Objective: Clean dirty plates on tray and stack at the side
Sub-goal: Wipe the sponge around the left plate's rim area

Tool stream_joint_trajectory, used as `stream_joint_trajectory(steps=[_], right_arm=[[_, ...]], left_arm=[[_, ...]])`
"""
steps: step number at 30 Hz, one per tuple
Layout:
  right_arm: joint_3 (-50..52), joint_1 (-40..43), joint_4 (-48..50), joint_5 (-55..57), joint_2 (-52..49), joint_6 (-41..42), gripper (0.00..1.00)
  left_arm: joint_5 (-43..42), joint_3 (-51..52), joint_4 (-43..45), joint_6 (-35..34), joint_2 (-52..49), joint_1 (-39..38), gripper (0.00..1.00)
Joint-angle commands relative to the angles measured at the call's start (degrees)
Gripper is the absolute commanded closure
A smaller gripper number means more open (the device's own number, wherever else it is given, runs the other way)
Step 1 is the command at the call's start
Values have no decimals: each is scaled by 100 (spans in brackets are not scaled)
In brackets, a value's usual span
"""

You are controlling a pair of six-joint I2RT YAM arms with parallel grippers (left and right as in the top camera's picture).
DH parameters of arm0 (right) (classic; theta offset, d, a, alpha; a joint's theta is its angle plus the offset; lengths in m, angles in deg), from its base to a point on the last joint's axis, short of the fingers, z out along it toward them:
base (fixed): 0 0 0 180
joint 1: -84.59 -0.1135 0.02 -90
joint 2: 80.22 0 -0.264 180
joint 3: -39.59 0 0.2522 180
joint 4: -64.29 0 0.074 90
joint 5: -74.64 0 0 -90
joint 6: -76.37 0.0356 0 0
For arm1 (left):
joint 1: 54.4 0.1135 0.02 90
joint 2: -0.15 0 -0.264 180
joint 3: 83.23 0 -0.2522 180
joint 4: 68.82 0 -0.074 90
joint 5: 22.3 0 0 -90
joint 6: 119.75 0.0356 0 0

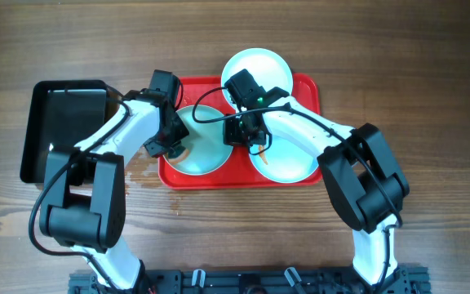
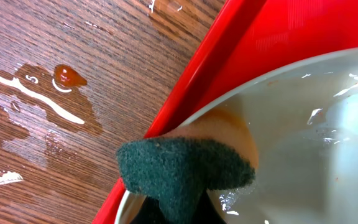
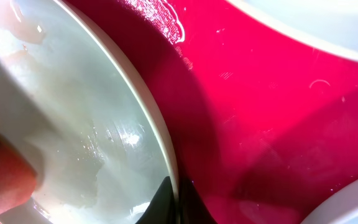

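Three pale blue plates lie on the red tray (image 1: pixel 304 91): one at the back (image 1: pixel 259 64), one on the left (image 1: pixel 206 155), one on the right (image 1: pixel 290 166). My left gripper (image 1: pixel 172 140) is shut on a dark green sponge (image 2: pixel 185 171) with an orange underside, pressed onto the left plate's (image 2: pixel 303 137) wet rim by the tray's edge (image 2: pixel 260 37). My right gripper (image 1: pixel 247 135) is shut on that same plate's (image 3: pixel 73 112) opposite rim, one finger on each side (image 3: pixel 178 202). The plate's surface is wet, with a faint orange smear near the sponge.
A black bin (image 1: pixel 64 122) stands left of the tray. On the wood beside the tray's left edge are a water puddle (image 2: pixel 36 102) and an orange-red sauce blob (image 2: pixel 67 76). Two other plates' rims (image 3: pixel 328 25) (image 3: pixel 350 205) border bare red tray floor (image 3: pixel 260 124).
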Motion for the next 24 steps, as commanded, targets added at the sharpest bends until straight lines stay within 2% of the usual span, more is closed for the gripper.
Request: stream_joint_trajectory(steps=[1, 7, 12, 20, 24], right_arm=[[68, 33, -68, 225, -232, -103, 96], [68, 33, -57, 227, -232, -76, 96], [68, 33, -52, 225, -232, -79, 96], [68, 33, -61, 225, -232, -76, 96], [68, 33, -61, 225, -232, -61, 96]], left_arm=[[-411, 437, -116, -74, -549, -155, 96], [-411, 437, -120, 232, -549, -669, 96], [-389, 437, -334, 201, -549, -1123, 96], [-518, 437, -485, 181, -549, -1314, 96], [-284, 437, -343, 177, -549, -1283, 96]])
